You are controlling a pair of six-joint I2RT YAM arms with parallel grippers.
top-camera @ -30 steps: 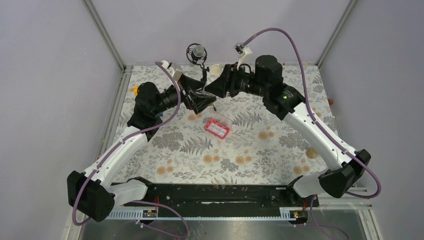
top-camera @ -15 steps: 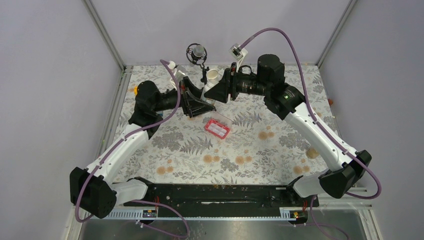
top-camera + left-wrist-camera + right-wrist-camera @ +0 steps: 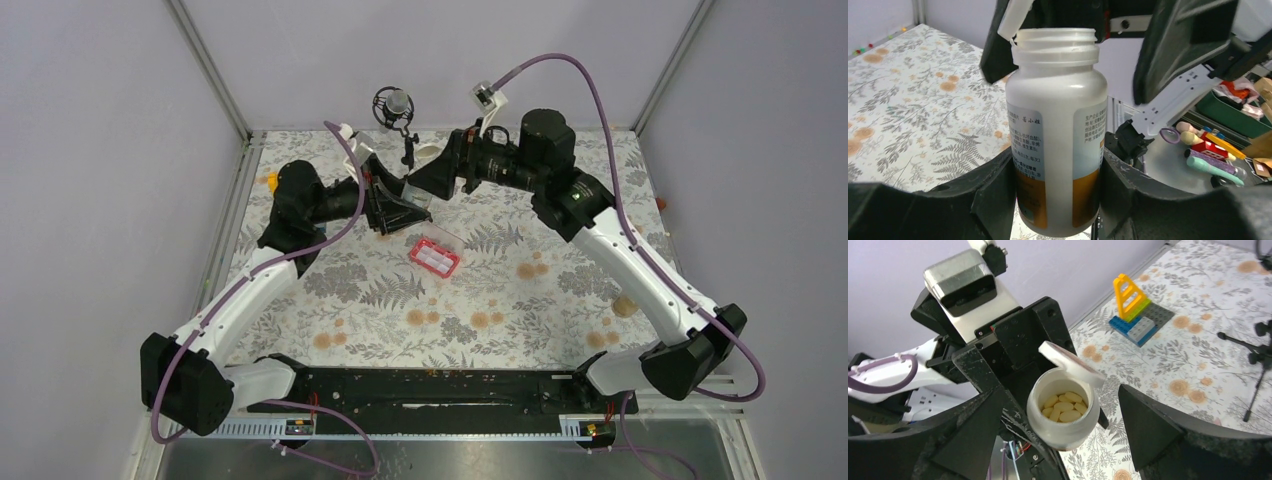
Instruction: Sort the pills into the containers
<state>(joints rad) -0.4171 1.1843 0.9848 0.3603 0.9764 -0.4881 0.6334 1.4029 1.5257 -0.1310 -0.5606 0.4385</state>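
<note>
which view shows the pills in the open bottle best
The right wrist view: it looks down into the open white bottle, where the pale yellow pills lie in plain sight. The left wrist view shows only the bottle's side, held in the left tool, no pills. The top view is too far to show any pills.

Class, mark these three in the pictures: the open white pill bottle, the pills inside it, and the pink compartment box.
white pill bottle [image 3: 1055,125]: left wrist view, on its white body.
pills [image 3: 1064,406]: right wrist view, on the heap in the bottle's mouth.
pink compartment box [image 3: 434,257]: top external view, on its middle.
</note>
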